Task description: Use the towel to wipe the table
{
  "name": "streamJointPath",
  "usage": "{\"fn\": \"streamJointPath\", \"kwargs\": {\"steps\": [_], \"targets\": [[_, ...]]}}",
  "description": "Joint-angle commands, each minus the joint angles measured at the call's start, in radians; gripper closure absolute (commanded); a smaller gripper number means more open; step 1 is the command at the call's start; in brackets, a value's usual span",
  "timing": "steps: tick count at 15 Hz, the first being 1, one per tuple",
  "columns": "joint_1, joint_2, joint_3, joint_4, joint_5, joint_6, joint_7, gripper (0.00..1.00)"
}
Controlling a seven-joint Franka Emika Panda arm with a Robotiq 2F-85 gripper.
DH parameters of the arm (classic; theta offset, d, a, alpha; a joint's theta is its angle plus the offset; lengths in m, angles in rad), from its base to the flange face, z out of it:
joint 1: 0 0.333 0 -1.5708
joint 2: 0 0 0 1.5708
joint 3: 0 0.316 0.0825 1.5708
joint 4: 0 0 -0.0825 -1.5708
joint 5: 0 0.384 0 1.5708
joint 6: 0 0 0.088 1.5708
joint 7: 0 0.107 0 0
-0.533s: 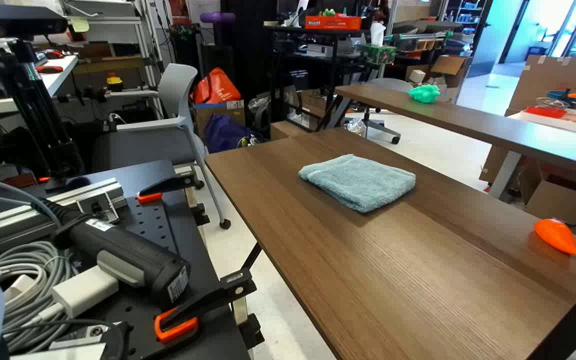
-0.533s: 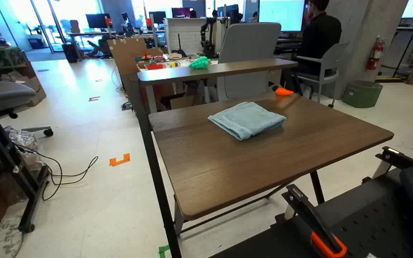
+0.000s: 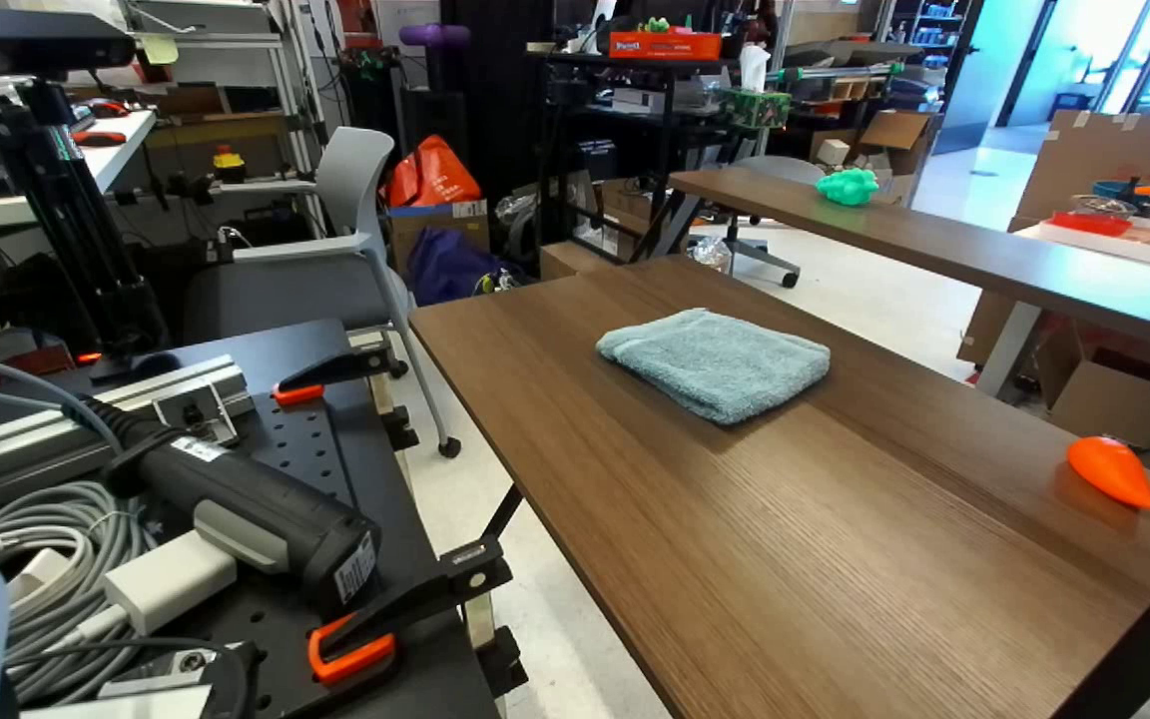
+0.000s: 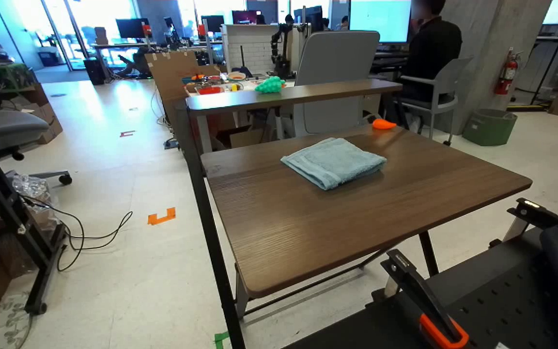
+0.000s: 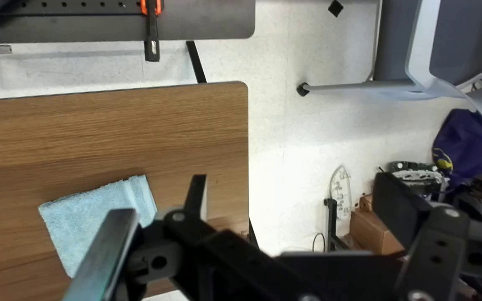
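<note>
Found lying on the table point(image 4: 308, 223), in both exterior views: one towel point(image 4: 333, 162), grey-blue, folded roughly square, slightly rumpled, set flat on the dark wood-grain top, in from the edges. Recorded in the wrist view: one black gripper point(image 5: 283, 209), jaws spread well apart, masking part of the towel; held high above the table. Listed on the same top, near an edge and well apart from the towel: one orange object point(image 4: 383, 124), teardrop-shaped. Noted on a narrower brown table point(image 3: 984, 250) nearby: one lumpy green object point(image 3: 847, 187). Entered beside the main table: one black perforated board point(image 3: 435, 669), bearing two orange-handled clamps point(image 3: 420, 604) along its edge, one black cylindrical device point(image 3: 286, 499) and a coil of grey cable point(image 3: 111, 514). Logged near the table's end: one grey chair point(image 3: 325, 285). Logged farther back, in an exterior view: one seated person point(image 4: 434, 53) in black, one green bin point(image 4: 487, 127), one red fire extinguisher point(image 4: 505, 75).
</note>
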Motion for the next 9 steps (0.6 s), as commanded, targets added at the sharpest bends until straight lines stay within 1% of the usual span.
{"fn": "streamJointPath", "kwargs": {"steps": [1,4,6,8,9], "targets": [[-0.031,0.146,-0.011,0.070,0.107,0.182,0.021,0.00],[-0.075,0.293,-0.024,0.083,0.123,0.399,0.061,0.00],[-0.103,0.419,-0.025,0.111,0.095,0.521,0.127,0.00],[-0.127,0.553,-0.034,0.157,0.053,0.605,0.211,0.00],[-0.131,0.602,-0.040,0.182,0.028,0.612,0.272,0.00]]}}
